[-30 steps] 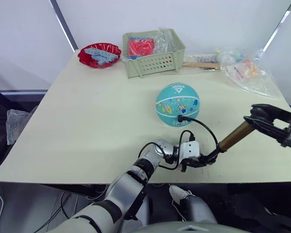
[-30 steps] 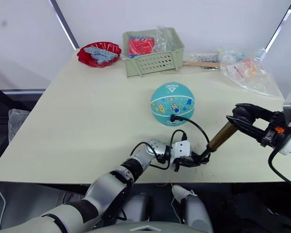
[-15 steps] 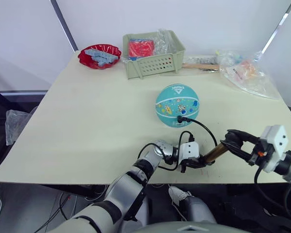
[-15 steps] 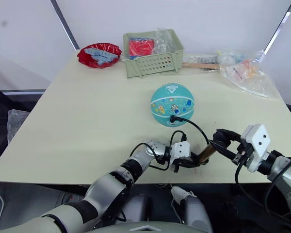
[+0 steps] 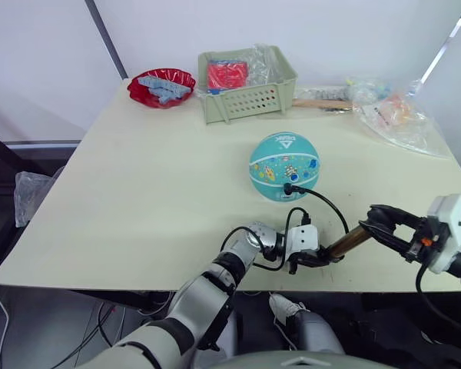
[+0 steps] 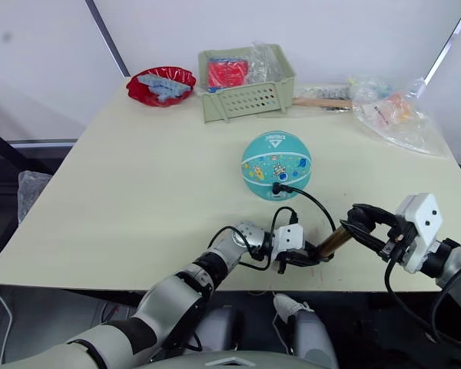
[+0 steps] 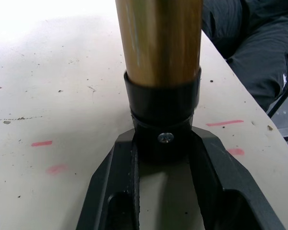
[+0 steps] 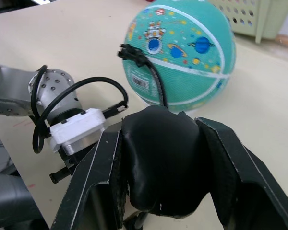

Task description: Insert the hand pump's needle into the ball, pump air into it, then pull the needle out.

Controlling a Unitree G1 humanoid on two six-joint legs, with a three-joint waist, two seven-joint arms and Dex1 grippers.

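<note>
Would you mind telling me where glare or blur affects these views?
Left wrist view: the table washes out to white glare at its far end, while the hand pump carries soft streaked reflections on its brass cylinder. Right wrist view: the pump's black handle is very close and featureless, but the ball reads sharp. Head views: evenly lit, with soft shadows.

- The left arm is clad in smooth silver-grey shells with black joints between the segments.
- Its wrist is a round grey metal drum dotted with small holes, looped by thin black cables.
- A white rectangular box sits behind the left pincer (image 5: pixel 323 258), whose two fingers are matte black and angular.
- The right pincer (image 8: pixel 158 167) has broad black fingers and a matching white box with an orange mark.
</note>
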